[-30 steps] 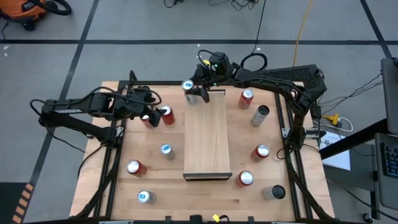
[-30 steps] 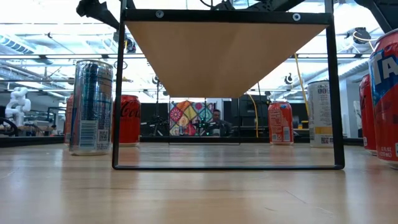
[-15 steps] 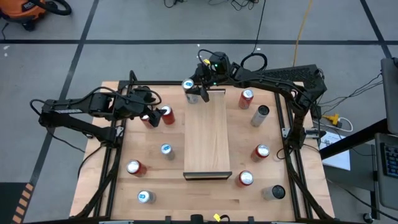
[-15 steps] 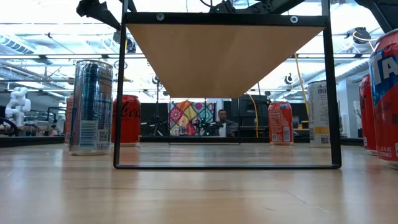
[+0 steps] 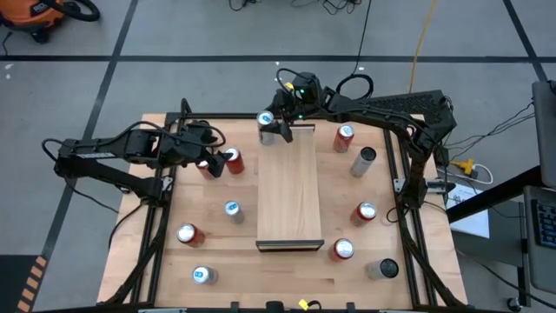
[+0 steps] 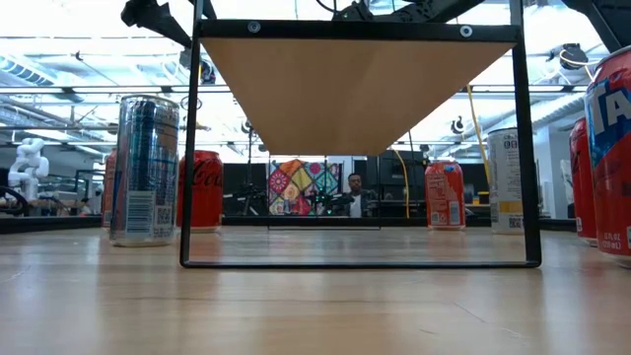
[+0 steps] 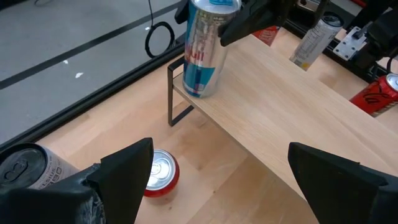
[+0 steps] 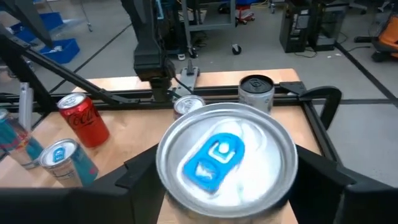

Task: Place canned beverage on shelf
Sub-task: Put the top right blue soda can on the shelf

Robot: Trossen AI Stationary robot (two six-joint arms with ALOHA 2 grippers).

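A can (image 5: 266,121) stands on the shelf's (image 5: 290,196) far left corner, other cans around.

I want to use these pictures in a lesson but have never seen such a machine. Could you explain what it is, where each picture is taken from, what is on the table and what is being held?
It is a robot with two dark arms at a wooden table. Each arm ends in a two-finger gripper.

One picture looks straight down from above, one looks level across the tabletop, and two come from cameras on the wrists.

In the middle stands the shelf, a pale wood panel on a thin black frame. Around it on the table stand drink cans, some red, some silver.

The right gripper is at the far end of the shelf, its fingers either side of a blue and silver can that stands upright on the corner of the shelf. Whether they press on the can I cannot tell.

The left gripper waits open and empty beside a red can.
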